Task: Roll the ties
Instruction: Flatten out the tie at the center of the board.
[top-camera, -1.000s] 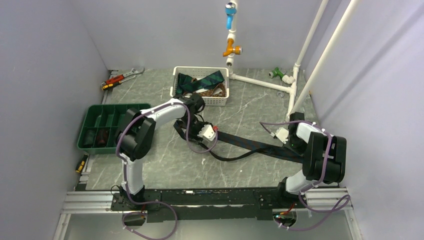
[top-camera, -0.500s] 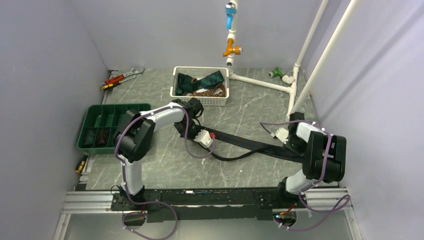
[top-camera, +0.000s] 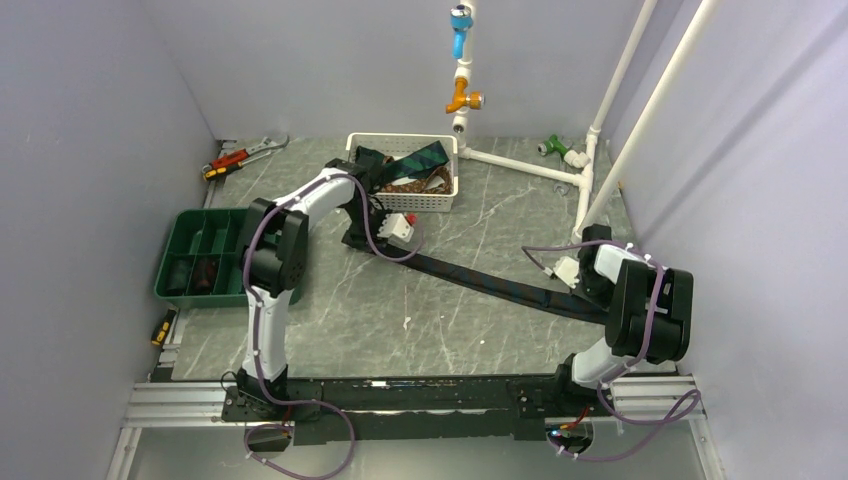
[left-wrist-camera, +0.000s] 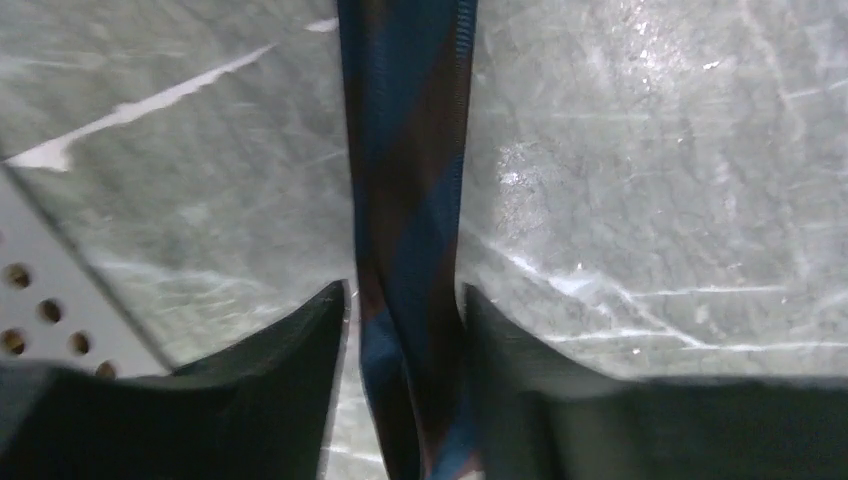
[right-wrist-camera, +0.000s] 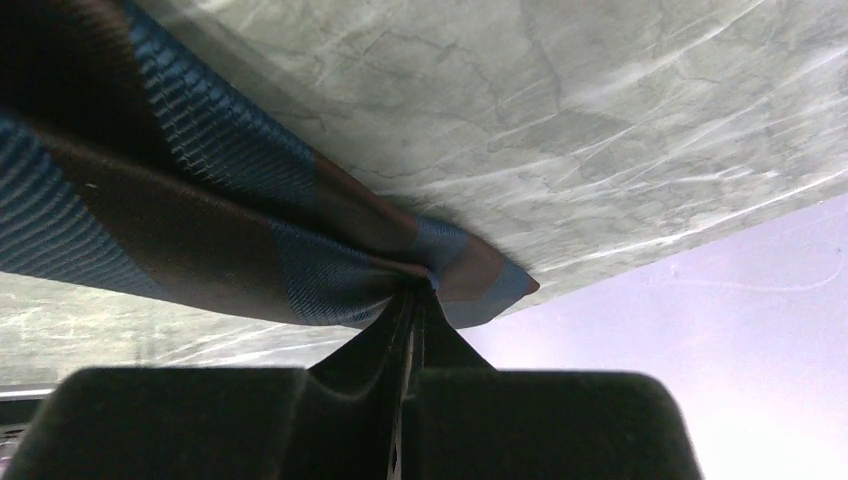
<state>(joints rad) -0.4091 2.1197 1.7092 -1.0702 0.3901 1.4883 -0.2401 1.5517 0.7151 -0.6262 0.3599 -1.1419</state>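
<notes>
Left wrist: tie (left-wrist-camera: 405, 180) between left hand's (left-wrist-camera: 402, 310) fingers (left-wrist-camera: 270, 390).

tie (top-camera: 500, 287), basket (top-camera: 420, 204), perhaps wrench (top-camera: 246, 154) on table (top-camera: 450, 340)

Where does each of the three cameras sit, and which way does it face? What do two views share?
Top external: high behind the arms, facing down and forward over the table; both arms show, bases nearest.
Left wrist: on the left arm, facing down along the left tool at the tie; its two dark fingers flank it.
Right wrist: on the right arm, facing along the right tool, shut on the tie's end; table beyond.
Shared: all three show the tie and table.
</notes>
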